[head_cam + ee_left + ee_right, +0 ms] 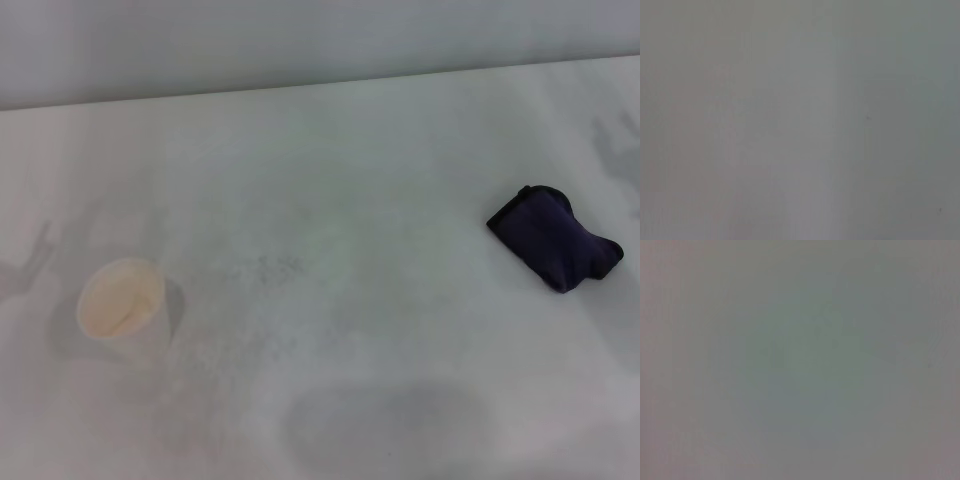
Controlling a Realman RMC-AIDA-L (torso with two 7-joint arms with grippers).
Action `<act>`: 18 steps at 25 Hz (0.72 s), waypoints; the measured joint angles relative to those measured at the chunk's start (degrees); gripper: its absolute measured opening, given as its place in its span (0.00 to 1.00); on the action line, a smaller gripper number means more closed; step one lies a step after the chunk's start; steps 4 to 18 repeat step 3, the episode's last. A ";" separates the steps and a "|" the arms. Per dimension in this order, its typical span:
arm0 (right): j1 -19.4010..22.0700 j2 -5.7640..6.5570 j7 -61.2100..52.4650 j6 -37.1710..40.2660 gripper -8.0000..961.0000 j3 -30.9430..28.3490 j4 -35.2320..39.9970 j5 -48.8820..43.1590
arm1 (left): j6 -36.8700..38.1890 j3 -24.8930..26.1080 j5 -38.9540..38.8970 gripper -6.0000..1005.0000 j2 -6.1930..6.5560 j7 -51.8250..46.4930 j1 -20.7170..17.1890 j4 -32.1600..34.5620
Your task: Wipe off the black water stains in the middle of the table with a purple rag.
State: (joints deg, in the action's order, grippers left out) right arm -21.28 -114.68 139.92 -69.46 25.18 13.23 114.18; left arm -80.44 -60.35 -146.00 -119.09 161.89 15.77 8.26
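The purple rag (556,239) lies crumpled on the white table (380,160) at the right side in the head view. The table shows a dark oval shadow near the bottom of the head view; only faint grey speckles (268,270) mark its middle. Neither gripper is in view in the head view. Both wrist views show only plain grey-white surface, with no fingers and no objects.
A white paper cup (124,298) stands upright at the left of the table. The table's far edge (300,88) runs across the top of the head view against a grey wall. Faint shadows fall at the far left and far right.
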 joint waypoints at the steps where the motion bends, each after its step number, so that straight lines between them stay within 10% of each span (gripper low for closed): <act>1: 0.10 0.00 1.54 -0.86 0.45 -0.01 -1.07 1.31 | -0.01 0.06 -0.03 0.88 0.02 0.00 -0.03 0.00; 18: 0.19 0.00 3.61 -2.01 0.45 -0.02 -3.03 3.88 | -0.03 0.10 -0.05 0.88 0.07 0.00 -0.04 0.00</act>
